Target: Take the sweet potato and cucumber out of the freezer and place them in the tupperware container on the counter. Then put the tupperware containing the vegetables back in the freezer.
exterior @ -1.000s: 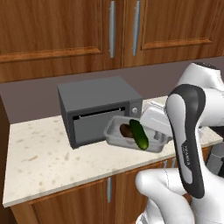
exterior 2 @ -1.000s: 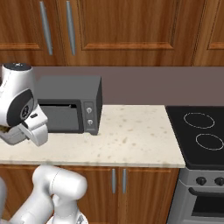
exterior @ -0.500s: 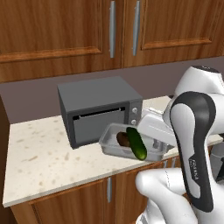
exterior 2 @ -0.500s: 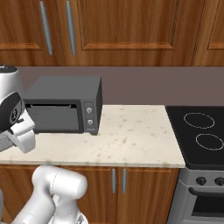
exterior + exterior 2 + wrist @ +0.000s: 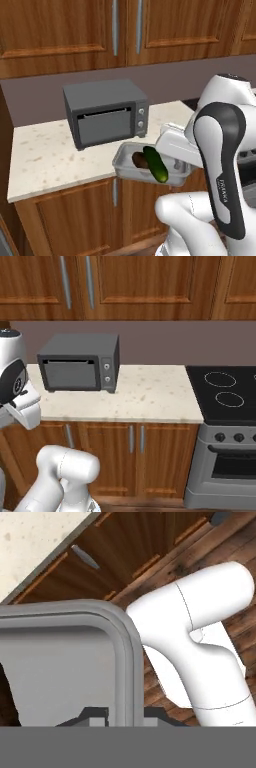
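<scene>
Our claw (image 5: 125,714) is clamped shut on the rim of the tupperware container (image 5: 131,167), one dark fingertip (image 5: 97,714) inside the wall and the other outside it. In the left base view the container hangs in the air off the claw's end, out past the front edge of the desk (image 5: 55,155) and over the brown cabinet doors (image 5: 75,215). Inside the container, close to the claw, the green cucumber (image 5: 155,163) lies slantwise, and the dark reddish-brown sweet potato (image 5: 139,160) sits just beside it on the side away from the claw. Beyond the container, farther from the claw, a dark-grey toaster oven (image 5: 106,112) stands on the desk against the back wall. Well off to the claw's right, in the right base view, is a black stovetop (image 5: 225,401).
</scene>
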